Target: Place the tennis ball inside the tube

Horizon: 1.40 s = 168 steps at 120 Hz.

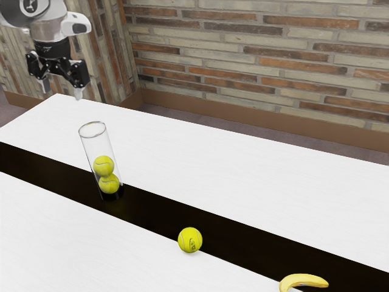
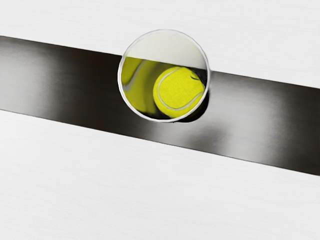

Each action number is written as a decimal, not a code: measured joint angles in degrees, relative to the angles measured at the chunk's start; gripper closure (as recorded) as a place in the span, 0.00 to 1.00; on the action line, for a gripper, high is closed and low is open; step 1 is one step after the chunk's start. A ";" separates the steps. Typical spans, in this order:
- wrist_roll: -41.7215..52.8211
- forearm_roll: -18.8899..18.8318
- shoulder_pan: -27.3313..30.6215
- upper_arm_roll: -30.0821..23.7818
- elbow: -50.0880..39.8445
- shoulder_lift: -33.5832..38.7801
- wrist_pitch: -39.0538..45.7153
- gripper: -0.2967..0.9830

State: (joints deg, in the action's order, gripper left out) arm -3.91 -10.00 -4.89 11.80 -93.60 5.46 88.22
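Arm (image 1: pixel 53 27): reaching in from the exterior view's 10 o'clock, wrist high
End effector (image 1: pixel 62 93): pointing down over the tabletop (image 1: pixel 243 176), fingers spread, grasping nothing
Tube (image 1: pixel 106 145): 5 o'clock from the end effector, two balls (image 1: pixel 104 165) inside
Loose ball (image 1: pixel 190 240): on the tabletop, 4 o'clock from the tube
Banana (image 1: pixel 307 280): 4 o'clock from the loose ball

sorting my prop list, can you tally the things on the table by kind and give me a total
Balls: 3
Tube: 1
Banana: 1
Total: 5
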 joint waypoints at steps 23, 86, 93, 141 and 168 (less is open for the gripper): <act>-0.88 -0.02 -3.54 -0.04 -0.33 0.96 -0.08 0.23; -4.96 10.90 -19.96 -0.90 -21.57 0.89 13.84 0.23; -5.50 12.07 -21.15 -0.90 -24.11 0.87 16.12 0.23; -8.83 16.52 -28.64 -1.78 -29.80 -7.43 29.11 0.23; -10.02 17.97 -25.96 -1.73 -30.18 -12.71 34.88 0.23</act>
State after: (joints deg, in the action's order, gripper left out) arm -13.93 7.96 -30.85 10.07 -123.78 -7.26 123.10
